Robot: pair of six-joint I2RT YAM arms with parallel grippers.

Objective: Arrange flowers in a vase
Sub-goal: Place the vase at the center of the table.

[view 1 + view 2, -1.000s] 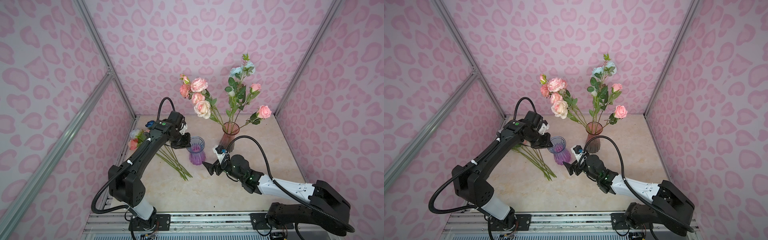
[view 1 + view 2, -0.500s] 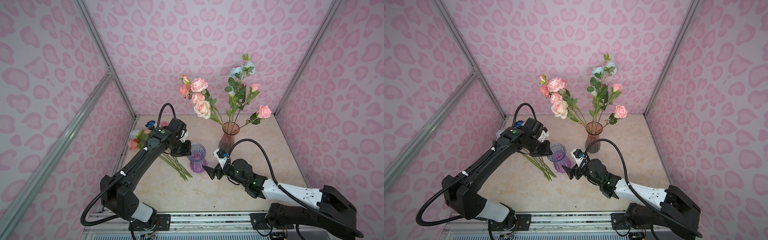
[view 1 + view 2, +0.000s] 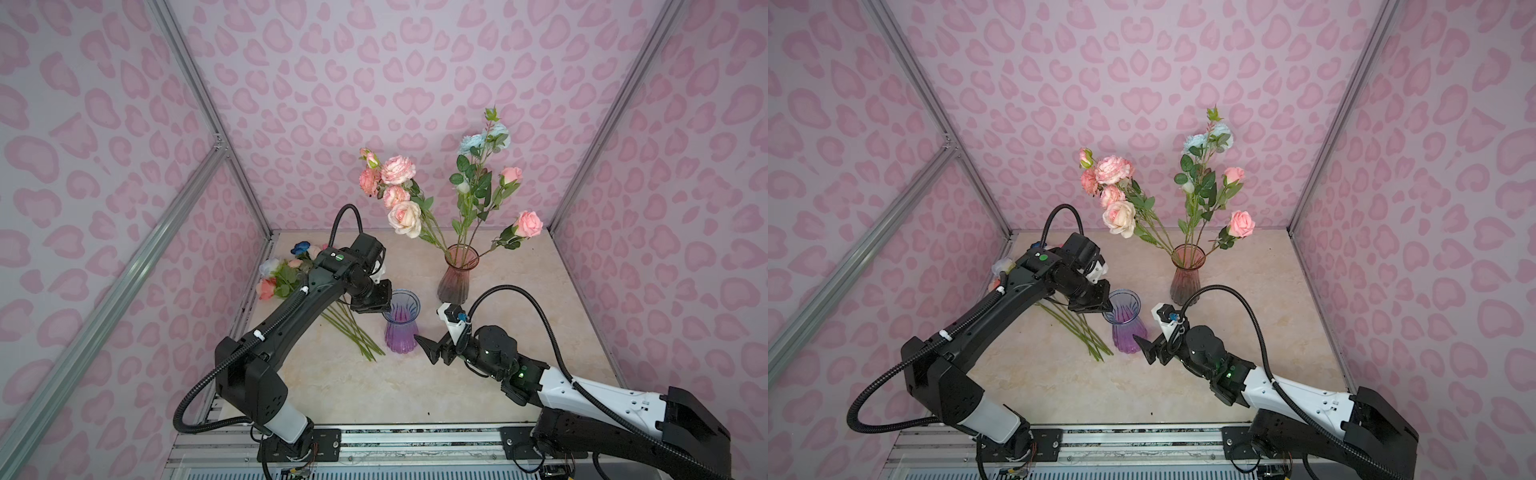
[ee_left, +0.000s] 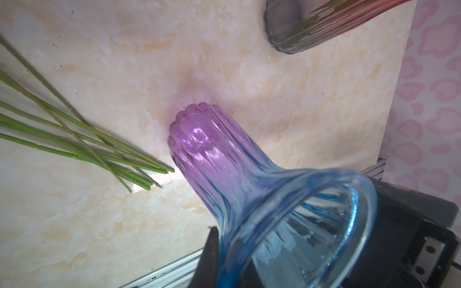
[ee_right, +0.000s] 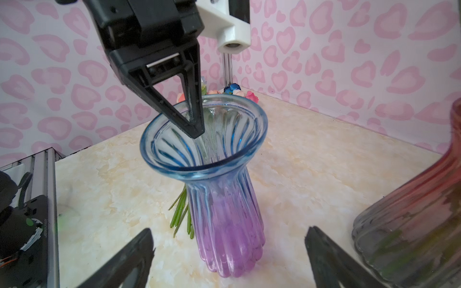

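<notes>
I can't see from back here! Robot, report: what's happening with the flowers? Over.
Left gripper shut on purple vase rim. Right gripper open, near its base. Loose flowers lie beside it; none inside. Red vase behind, not blocking.

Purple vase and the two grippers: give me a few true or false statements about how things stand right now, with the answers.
1. The left gripper is shut on the rim of the purple vase. True.
2. The right gripper is clamped on the purple vase. False: its jaws stand open.
3. The purple vase holds stems. False: it is empty; the arranged flowers stand in the red vase.
4. The loose flowers lie on the table. True.
</notes>
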